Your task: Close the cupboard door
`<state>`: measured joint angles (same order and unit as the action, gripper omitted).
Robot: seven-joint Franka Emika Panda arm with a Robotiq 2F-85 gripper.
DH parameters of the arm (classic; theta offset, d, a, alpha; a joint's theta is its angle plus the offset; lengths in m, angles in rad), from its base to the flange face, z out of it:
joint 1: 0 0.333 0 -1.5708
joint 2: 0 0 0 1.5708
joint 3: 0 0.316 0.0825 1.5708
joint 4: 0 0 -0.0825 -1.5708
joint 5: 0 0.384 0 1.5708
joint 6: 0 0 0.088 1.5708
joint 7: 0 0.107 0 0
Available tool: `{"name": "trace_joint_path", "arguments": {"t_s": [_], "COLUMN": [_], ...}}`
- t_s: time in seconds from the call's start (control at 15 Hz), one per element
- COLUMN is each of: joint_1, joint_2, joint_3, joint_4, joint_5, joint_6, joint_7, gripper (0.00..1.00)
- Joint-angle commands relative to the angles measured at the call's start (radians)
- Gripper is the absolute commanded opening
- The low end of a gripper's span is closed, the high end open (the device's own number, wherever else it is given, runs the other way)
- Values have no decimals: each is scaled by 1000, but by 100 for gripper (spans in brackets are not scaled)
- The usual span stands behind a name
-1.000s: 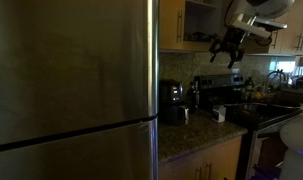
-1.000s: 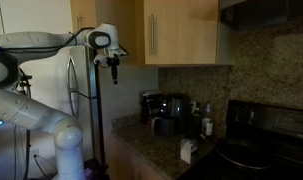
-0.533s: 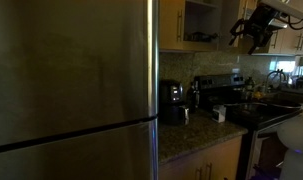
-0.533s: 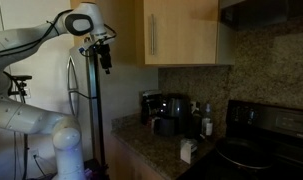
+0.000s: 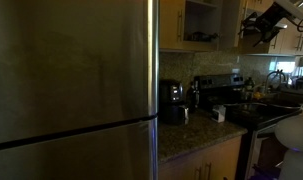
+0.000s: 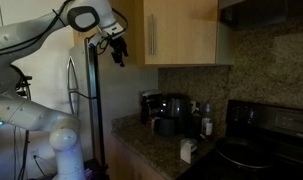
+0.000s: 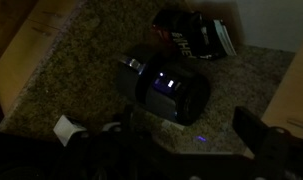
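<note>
The cupboard door is a light tan panel with a slim dark vertical handle near its left edge. It stands swung open above the counter. In an exterior view the open cupboard shows dark items on its shelf, with the door beside it. My gripper hangs high, just off the door's handle edge and apart from it; it also shows in an exterior view. In the wrist view my gripper is dark, its fingers spread wide and empty, looking down on the counter.
A big steel fridge fills one side. The granite counter carries a black air fryer and a dark bag of whey protein. A stove and a small white box lie farther along.
The gripper rose and drew back from the cupboard, then swung in toward the door's handle edge. The door has not visibly moved.
</note>
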<state>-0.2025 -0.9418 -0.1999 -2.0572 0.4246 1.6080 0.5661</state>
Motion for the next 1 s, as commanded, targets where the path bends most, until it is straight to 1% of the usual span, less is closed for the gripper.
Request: {"name": "trace_joint_path", "arguments": {"t_s": [0.0,0.2,0.27,0.33,0.47,0.53,0.6,0.67,0.93], "joint_1": [-46,-41,-65,-67,-68,-83,-89,-100,-87], "joint_2": [68,110,70,75,73,79,99,131,240], "joint_3": [-121,-216,-176,-192,-189,-153,-139,-133,-107], "joint_4": [87,147,98,109,107,76,73,65,89], "joint_5": [95,215,179,192,191,177,196,233,376], "joint_6": [2,16,-5,-10,-12,15,51,131,380], "joint_7": [13,39,-3,-7,-8,-7,16,47,143], "gripper": [100,100,100,100,100,100,100,100,100]}}
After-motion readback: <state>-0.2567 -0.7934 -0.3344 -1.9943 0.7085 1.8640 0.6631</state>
